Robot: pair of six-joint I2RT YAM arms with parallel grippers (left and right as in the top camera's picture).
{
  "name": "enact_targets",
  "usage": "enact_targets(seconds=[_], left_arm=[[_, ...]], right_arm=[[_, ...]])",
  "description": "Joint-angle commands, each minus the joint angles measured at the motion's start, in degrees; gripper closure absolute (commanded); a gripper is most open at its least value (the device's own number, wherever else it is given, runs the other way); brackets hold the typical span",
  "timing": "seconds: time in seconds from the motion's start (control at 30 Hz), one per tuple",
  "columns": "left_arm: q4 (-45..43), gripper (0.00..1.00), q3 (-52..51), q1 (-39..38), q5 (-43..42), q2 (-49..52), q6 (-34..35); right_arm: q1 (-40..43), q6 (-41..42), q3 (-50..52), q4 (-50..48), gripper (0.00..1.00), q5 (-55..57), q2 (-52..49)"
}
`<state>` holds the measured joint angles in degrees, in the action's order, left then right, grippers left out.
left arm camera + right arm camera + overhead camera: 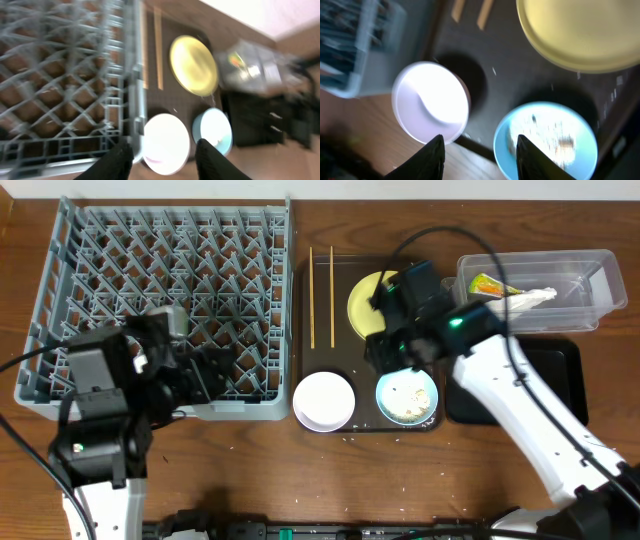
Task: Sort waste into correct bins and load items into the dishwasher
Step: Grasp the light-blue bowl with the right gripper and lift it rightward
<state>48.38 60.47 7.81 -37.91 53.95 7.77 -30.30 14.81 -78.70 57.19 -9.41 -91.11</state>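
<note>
Dark tray (340,355) bears chopsticks (311,298) pointing front-to-back; left tool (164,150) and right tool (480,145) half-open, empty.

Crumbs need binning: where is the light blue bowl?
Overhead, the light blue bowl sits in the brown tray's front-right corner, just right of the white bowl.

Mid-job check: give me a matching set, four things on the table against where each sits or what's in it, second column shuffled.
1 snack wrapper
2 chopsticks
3 light blue bowl
4 white bowl

A holds crumbs
B empty
C inside the clear tub
D side by side, left of the yellow plate

Pairs: 1-C, 2-D, 3-A, 4-B
</note>
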Motion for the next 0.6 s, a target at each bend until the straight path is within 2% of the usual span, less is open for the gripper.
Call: enact_targets(seconds=[0.0,0.03,0.13,0.3,0.57], left_arm=[[0.85,0.51,1.38,-5.2,0.22,-0.46,-2.84],[1.31,0.49,1.38,-7.61,3.37,-0.37,-2.82],[1.84,0.45,1.38,-10.34,8.52,-0.28,-2.84],[1.95,0.42,1.38,-11.5,10.56,0.0,-2.84],[2.1,0.39,1.38,-11.5,10.56,0.0,-2.84]], right_arm=[[-3.98,11.23,2.4,2.03,0.55,12.41,-2.82],[-5.11,14.14,3.3,2.43,0.55,14.16,-3.87],[-6.19,16.13,4.48,1.33,0.55,14.25,-6.05],[-6.51,16.5,6.01,-1.53,0.59,13.86,-10.47],[-6.14,16.46,6.58,-4.92,0.8,13.88,-18.29]])
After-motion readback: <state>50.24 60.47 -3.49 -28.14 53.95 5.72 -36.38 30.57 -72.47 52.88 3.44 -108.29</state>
